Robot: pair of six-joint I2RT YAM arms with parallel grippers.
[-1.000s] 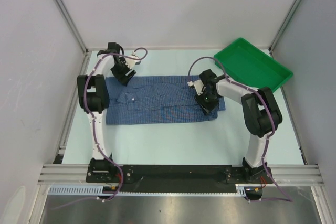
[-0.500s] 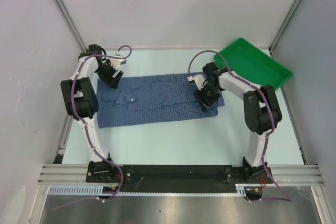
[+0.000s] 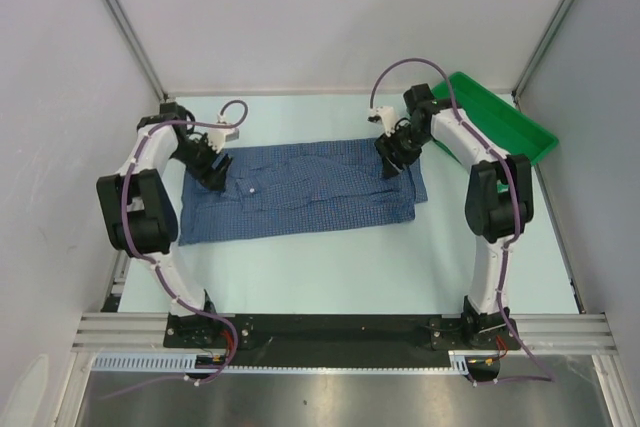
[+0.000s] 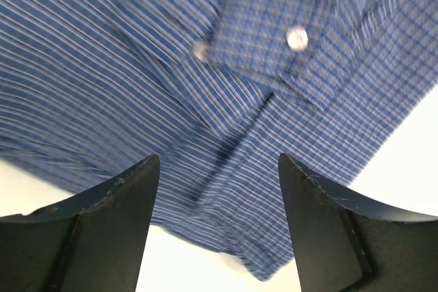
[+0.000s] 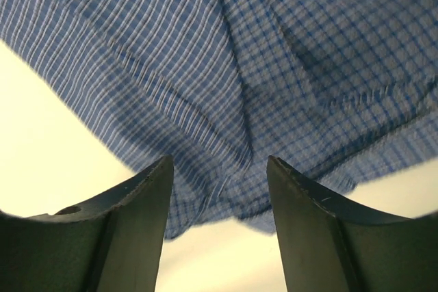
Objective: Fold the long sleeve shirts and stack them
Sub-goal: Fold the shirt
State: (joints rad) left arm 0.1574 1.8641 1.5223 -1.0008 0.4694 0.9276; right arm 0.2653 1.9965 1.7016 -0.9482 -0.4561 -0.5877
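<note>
Tabletop (image 3: 300, 272); arms (image 3: 143, 147) outstretched over shirt (image 3: 300, 189)

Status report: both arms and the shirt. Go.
Left gripper open, empty, above shirt, left end. Right gripper open, empty, above right end. Shirt flat on table, unheld. Green tray far right, not blocking.

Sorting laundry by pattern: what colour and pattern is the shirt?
The shirt is blue with fine white check; right wrist view shows it best.
</note>
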